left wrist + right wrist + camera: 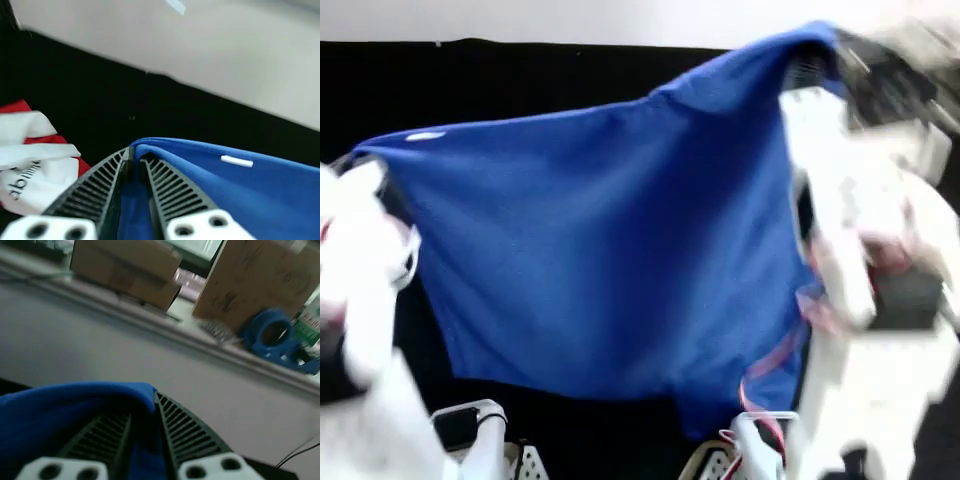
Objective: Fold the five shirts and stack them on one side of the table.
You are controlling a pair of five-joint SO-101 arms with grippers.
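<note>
Two corners pinched: left gripper (136,156) holds blue shirt (610,250) mid-left in high view, right gripper (150,401) upper right; edge slopes between.

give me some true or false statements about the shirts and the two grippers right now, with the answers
1. The blue shirt lies folded flat on the table. False: it hangs spread out in the air above it, held up at two points.
2. The left gripper is shut on an edge of the blue shirt. True.
3. The right gripper is open and holds nothing. False: it is shut on a bunched bit of the blue shirt.
4. A red and white shirt lies unfolded on the black table. True.
</note>
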